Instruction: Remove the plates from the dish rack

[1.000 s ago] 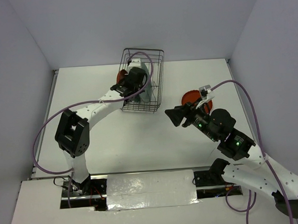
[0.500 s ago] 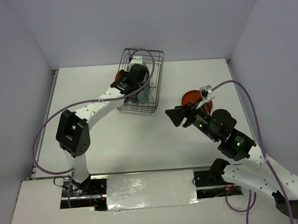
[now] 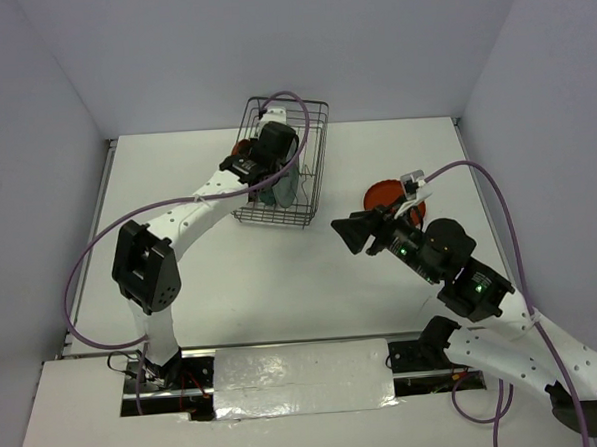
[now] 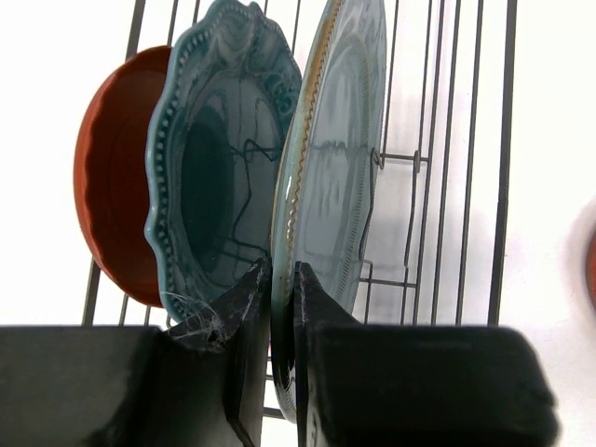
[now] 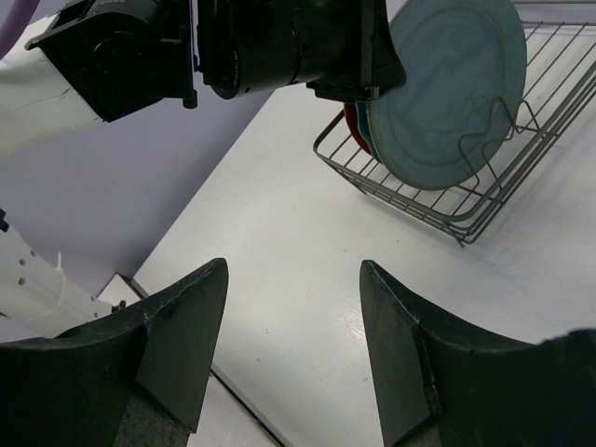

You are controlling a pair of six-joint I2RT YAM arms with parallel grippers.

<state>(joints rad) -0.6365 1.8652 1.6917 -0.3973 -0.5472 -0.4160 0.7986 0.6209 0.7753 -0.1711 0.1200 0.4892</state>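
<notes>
Inside the rack [image 3: 317, 170], the left gripper [image 4: 282, 279] has just pinched shut on the pale plate's [image 4: 335, 158] rim, so lifting it out comes next. Near an unloaded orange plate [image 3: 380, 193], the right gripper [image 5: 293, 317] hangs open.

Dark metal wire dish rack [image 3: 316, 162], three upright inside (orange-red plate [image 4: 112, 223], scalloped teal-blue plate [image 4: 214, 177], pale grey-teal plate [image 4: 340, 158]), second orange-red plate [image 3: 380, 194] flat, well apart.

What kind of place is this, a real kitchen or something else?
Probably a robot test bench, not a kitchen: a white table boxed in by plain walls, a left arm and a right arm bolted on, one wire dish rack holding plates.
</notes>
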